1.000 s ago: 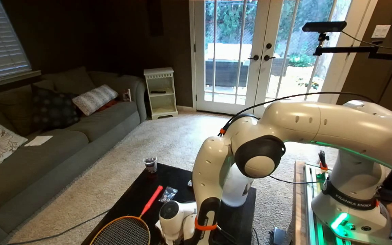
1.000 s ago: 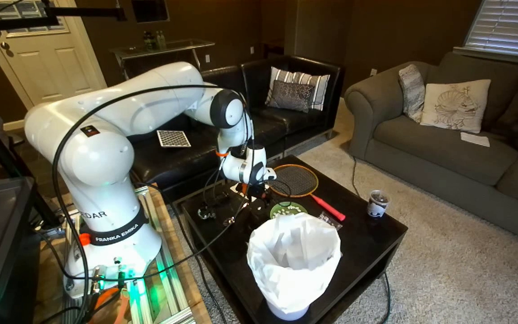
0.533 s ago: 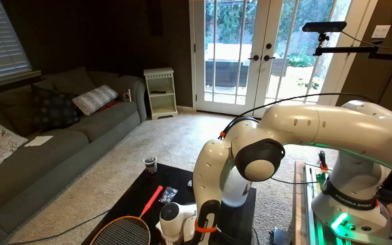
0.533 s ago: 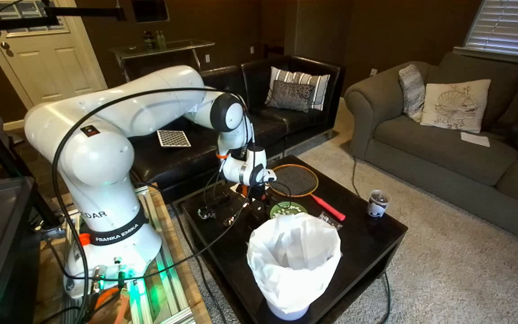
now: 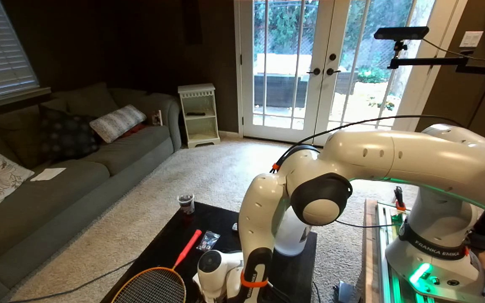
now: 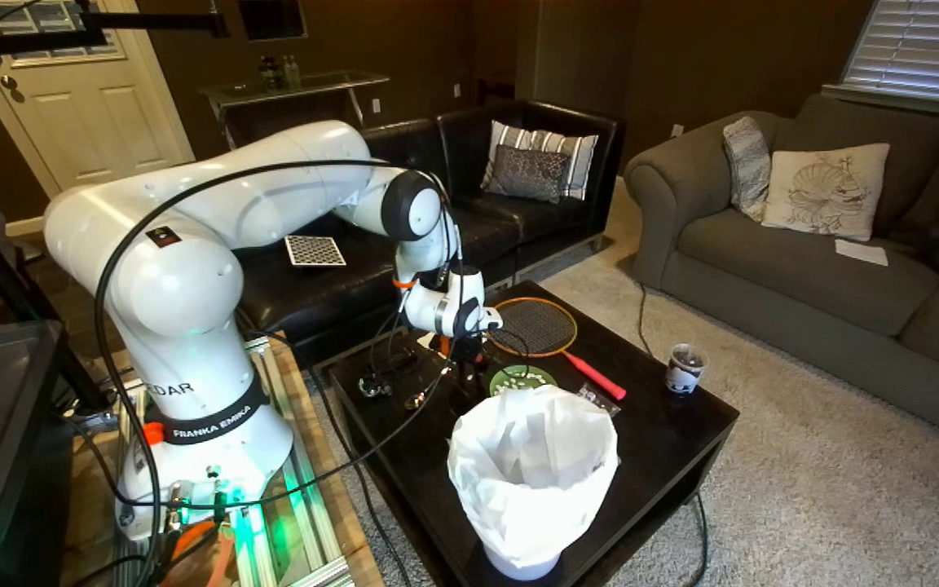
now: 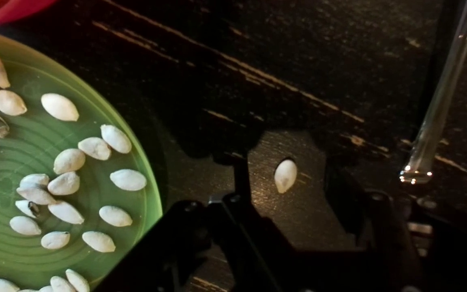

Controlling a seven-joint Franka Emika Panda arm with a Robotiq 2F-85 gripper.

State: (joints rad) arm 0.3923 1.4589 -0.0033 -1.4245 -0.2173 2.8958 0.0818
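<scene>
The gripper (image 7: pixel 288 182) is black, the seed (image 7: pixel 286 175) off-white, the plate (image 7: pixel 91 190) green with concentric rings, the table (image 7: pixel 278 52) near-black with tan streaks, the racket (image 6: pixel 535 326) orange-rimmed and pinkish-red-handled, the liner (image 6: pixel 531 489) white.

The glossy white seven-joint arm (image 6: pixel 282 191) rises from its white rounded base (image 6: pixel 192 465), extends outward, then bends down at a black-ringed joint (image 6: pixel 412 204). A bright green indicator light (image 5: pixel 420 272) glows on the base. The white rounded wrist (image 6: pixel 437 310) hangs below this joint. Beneath it, the black two-finger Robotiq gripper (image 7: pixel 289 184) points downward, its dark fingers (image 7: pixel 343 198) parted.
</scene>
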